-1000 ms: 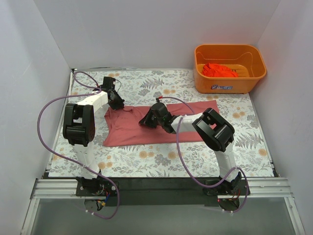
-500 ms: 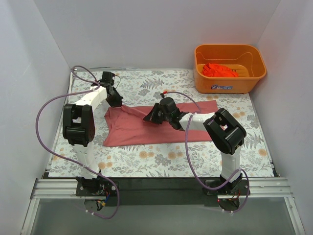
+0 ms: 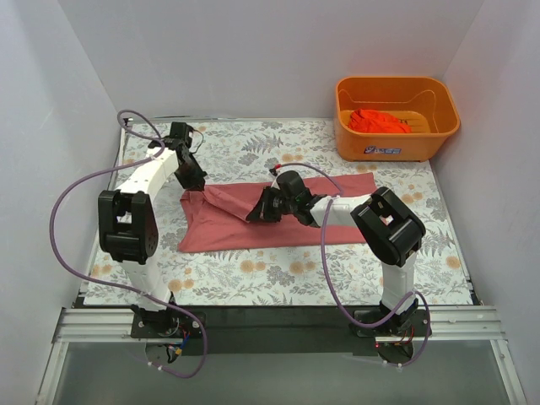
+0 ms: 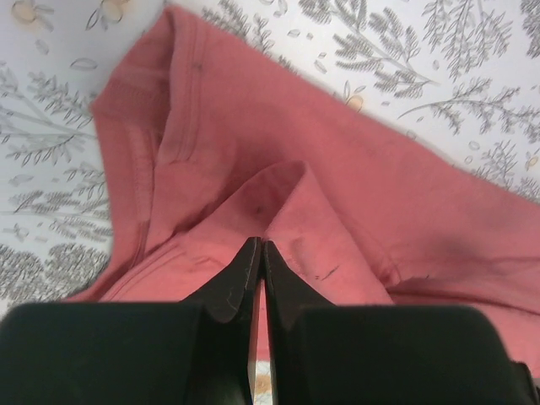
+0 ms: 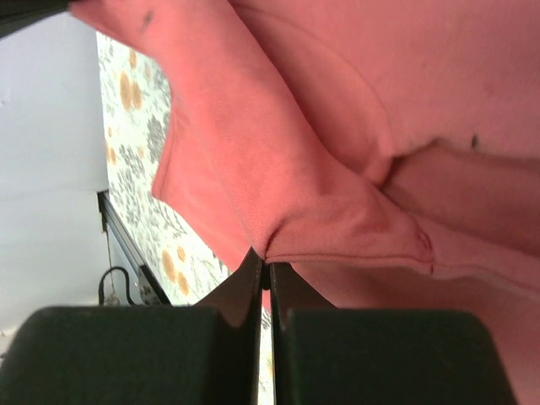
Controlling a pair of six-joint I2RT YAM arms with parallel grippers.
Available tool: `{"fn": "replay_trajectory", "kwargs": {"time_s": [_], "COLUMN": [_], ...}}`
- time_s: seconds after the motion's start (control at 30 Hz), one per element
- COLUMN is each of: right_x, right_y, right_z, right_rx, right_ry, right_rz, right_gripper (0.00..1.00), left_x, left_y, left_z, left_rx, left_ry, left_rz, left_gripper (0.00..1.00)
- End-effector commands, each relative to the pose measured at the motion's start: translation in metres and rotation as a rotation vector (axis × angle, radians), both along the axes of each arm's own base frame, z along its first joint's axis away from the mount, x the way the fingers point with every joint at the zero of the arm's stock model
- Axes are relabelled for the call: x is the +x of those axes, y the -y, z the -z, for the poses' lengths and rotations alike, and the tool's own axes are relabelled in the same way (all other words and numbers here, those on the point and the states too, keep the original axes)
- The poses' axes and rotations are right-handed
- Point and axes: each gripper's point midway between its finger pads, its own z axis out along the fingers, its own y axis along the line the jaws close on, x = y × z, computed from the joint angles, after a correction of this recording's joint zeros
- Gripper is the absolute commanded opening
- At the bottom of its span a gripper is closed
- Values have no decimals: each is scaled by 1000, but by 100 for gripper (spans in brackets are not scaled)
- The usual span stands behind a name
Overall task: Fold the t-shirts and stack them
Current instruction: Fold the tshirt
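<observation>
Starting closest to me: the dusty pink-red t-shirt [image 3: 278, 234] lies spread across the middle of the floral tablecloth [image 3: 278, 274]. Its near hem is fairly straight and the shirt is already folded in half lengthwise.

Both my hands are working its left half. My right gripper [image 5: 260, 253] is pinched tight on a hemmed edge of the cloth, roughly mid-shirt. My left gripper [image 4: 257, 245] is clamped on a little peak of fabric just beside the neckline, up at the far left corner.

What's different from a second ago: my left hand has drifted a bit further left and my right wrist has nudged slightly right. The cloth between the two pinches has come up into a raised ridge running diagonally across the shirt's left end. Before, that spot was only a wrinkle.

I read that as the start of folding the left end in, so we're early: first shirt, though not the first fold. My guess is that if either pinch slips, the ridge sags and I'm redoing it.

Further back, the orange-red t-shirt [image 3: 377, 121] sits crumpled in the orange plastic basket [image 3: 396, 150] at the far right corner, well apart from all this. No stack yet.
</observation>
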Motion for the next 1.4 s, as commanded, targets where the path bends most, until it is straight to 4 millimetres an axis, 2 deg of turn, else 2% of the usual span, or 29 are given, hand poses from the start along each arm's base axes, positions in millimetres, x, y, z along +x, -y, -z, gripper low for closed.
{"fn": "replay_trajectory", "kwargs": {"time_s": [0.0, 0.17, 0.37, 0.5, 0.67, 0.73, 0.8, 0.83, 0.97, 1.0, 1.07, 1.1, 1.13, 1.2, 1.23, 1.37], "right_x": [-15, -23, -26, -26, -18, -19, -10, -11, 3, 6, 10, 8, 7, -1, 1, 4], "right_y": [4, 8, 9, 11, 13, 16, 19, 23, 31, 32, 34, 29, 24, 11, 2, -15], "right_z": [-11, 0, 18, 19, -3, -8, -23, -24, -46, -54, -60, -68, -73, -74, -84, -81], "right_rx": [17, -20, -58, -80, -101, -133, -155, -184, -196, -186, -180, -144, -121, -57, -18, 67], "right_ry": [12, -6, -29, -14, 55, 79, 129, 145, 248, 271, 318, 329, 338, 319, 331, 318], "right_rz": [-65, -106, -129, -150, -157, -177, -161, -167, -145, -151, -187, -231, -263, -348, -366, -392], "right_gripper": [1, 2, 11, 16, 31, 37, 40, 42, 44, 44, 44, 44, 44, 43, 42, 42], "left_x": [-23, -43, -59, -65, -64, -59, -55, -53, -49, -50, -55, -53, -54, -54, -54, -48], "left_y": [-11, -15, -19, -19, -22, -23, -23, -22, -18, -16, -11, -5, 1, 10, 12, 27], "left_z": [-25, -15, 16, 24, 13, 8, 1, -1, -22, -34, -41, -53, -55, -55, -52, -34], "left_rx": [35, 47, 58, 56, 70, 74, 69, 64, 40, 24, -2, -26, -55, -97, -107, -180], "left_ry": [15, -22, -88, -108, -76, -54, -32, -23, 41, 76, 99, 157, 172, 210, 215, 202], "left_rz": [3, -2, -29, -36, -46, -57, -63, -64, -64, -58, -42, -26, -13, 6, 11, 24], "left_gripper": [2, 4, 4, 5, 9, 15, 22, 31, 39, 39, 37, 35, 34, 28, 27, 22]}}
